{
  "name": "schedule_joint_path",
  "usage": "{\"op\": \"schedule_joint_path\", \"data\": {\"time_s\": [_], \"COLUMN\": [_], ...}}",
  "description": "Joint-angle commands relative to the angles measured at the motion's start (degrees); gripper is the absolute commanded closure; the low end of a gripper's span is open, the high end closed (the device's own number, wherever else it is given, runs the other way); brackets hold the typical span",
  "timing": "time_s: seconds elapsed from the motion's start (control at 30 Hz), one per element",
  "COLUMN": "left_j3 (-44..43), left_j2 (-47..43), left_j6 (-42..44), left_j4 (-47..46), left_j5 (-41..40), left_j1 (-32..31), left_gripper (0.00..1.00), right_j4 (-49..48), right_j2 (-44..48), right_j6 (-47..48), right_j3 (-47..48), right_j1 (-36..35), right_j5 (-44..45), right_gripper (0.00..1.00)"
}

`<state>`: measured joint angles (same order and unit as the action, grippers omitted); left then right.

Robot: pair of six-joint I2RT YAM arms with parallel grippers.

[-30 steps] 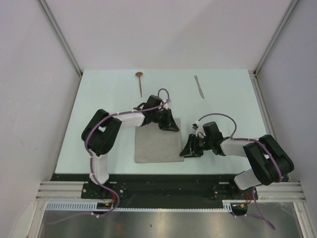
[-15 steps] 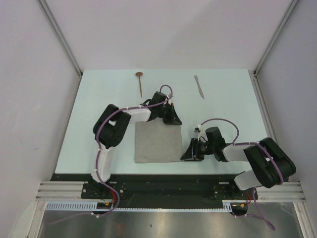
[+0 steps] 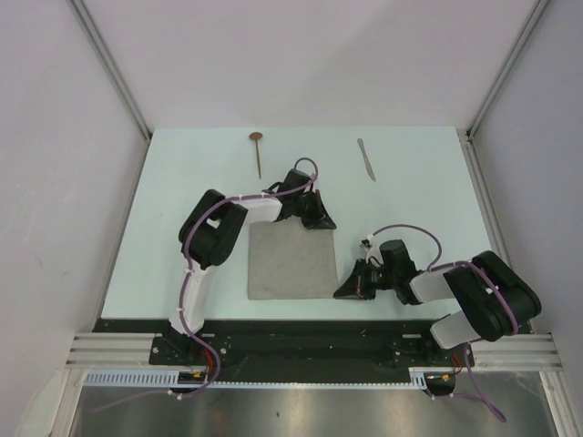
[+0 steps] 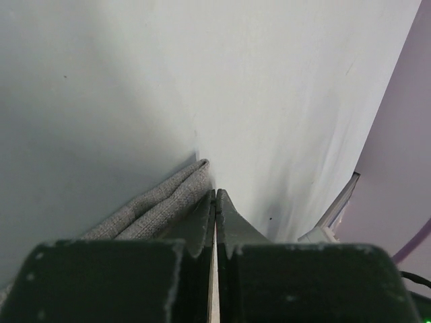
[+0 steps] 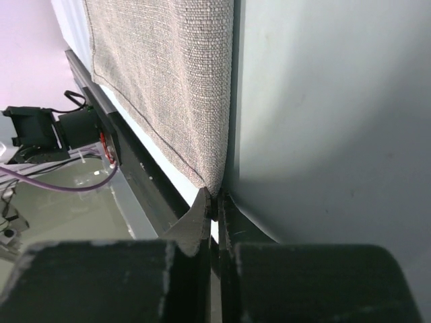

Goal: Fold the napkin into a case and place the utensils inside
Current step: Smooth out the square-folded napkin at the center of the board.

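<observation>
The grey-beige napkin [image 3: 290, 264] lies flat on the table. My left gripper [image 3: 324, 224] is low at its far right corner, jaws pressed together. In the left wrist view the napkin [image 4: 158, 205] runs along the outside of the left finger up to the gripper's tips [image 4: 215, 192]; I cannot tell whether any cloth is caught. My right gripper [image 3: 338, 293] is at the near right corner, shut, and the napkin's [image 5: 168, 81] corner runs into its tips [image 5: 217, 198]. The spoon [image 3: 258, 150] and the knife [image 3: 366, 158] lie at the far side, apart from both grippers.
The pale table [image 3: 410, 200] ends at a dark front rail [image 3: 301, 332] just in front of the napkin's near edge. Grey walls close in the left, right and far sides.
My left gripper has slid off the napkin's top to its far right corner and shut. My right gripper has moved nearer, down to the near right corner, and shut there.
</observation>
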<state>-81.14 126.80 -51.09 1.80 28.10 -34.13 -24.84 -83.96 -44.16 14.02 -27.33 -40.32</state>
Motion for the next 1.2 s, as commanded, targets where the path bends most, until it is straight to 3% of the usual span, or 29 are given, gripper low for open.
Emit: {"op": "schedule_joint_path", "data": {"time_s": [0.0,0.17,0.23,0.27,0.33,0.37,0.47,0.57,0.67,0.7,0.73,0.8,0.83,0.93,1.03,1.17], "left_j3": [0.6,-1.5,-1.9,-2.3,-4.6,-5.2,-7.8,-9.8,-9.9,-9.0,-8.4,-5.6,-4.6,-2.4,-0.4,-0.6], "left_j2": [3.0,3.6,3.4,3.1,1.2,0.2,-3.2,-4.5,-3.3,-3.1,-2.9,-3.1,-3.3,-3.8,-4.1,-2.3], "left_j6": [-1.0,-0.5,1.2,2.3,5.7,6.9,9.6,9.4,7.3,6.6,5.9,4.5,4.2,3.7,3.5,3.2], "left_j4": [1.5,4.1,3.2,3.2,5.7,5.9,8.1,9.6,9.4,8.7,8.4,5.8,4.8,3.2,1.5,1.5], "left_j5": [-6.6,-7.5,-6.7,-6.3,-6.5,-6.1,-5.3,-3.4,-0.6,0.2,1.1,1.2,1.3,1.7,1.5,1.8], "left_j1": [0.4,0.4,0.4,0.2,-0.1,-0.1,-0.1,0.1,0.2,0.2,0.3,0.2,0.2,0.4,0.9,1.5], "left_gripper": [1.0,1.0,1.0,1.0,1.0,0.99,0.86,0.79,0.86,0.93,0.96,1.0,1.0,1.0,1.0,1.0], "right_j4": [-0.7,-4.1,-4.2,-0.8,5.0,12.2,23.1,27.8,26.4,25.5,23.5,19.3,17.7,12.2,10.3,4.0], "right_j2": [-3.8,-7.3,-6.5,-4.3,-0.7,3.4,9.6,12.2,7.8,4.6,3.2,0.4,-2.1,-6.8,-9.3,-15.3], "right_j6": [-1.4,-3.3,-2.7,-2.2,0.5,2.0,7.0,10.6,12.0,11.8,11.6,9.9,9.0,7.0,6.5,3.6], "right_j3": [-4.8,-5.8,-5.1,-3.8,-1.6,1.0,6.3,11.0,14.6,16.9,18.0,20.5,21.4,24.7,26.9,28.5], "right_j1": [-1.8,-1.7,-1.6,-1.5,-0.7,-0.3,2.6,7.0,9.7,9.8,10.1,10.2,10.2,9.9,9.6,9.3], "right_j5": [4.4,4.4,3.4,3.4,5.8,6.8,9.8,9.6,6.8,5.8,3.9,2.6,0.3,-3.3,-4.7,-7.7], "right_gripper": [1.0,1.0,0.88,0.78,0.72,0.6,0.44,0.39,0.43,0.46,0.56,0.64,0.77,0.92,0.99,1.0]}}
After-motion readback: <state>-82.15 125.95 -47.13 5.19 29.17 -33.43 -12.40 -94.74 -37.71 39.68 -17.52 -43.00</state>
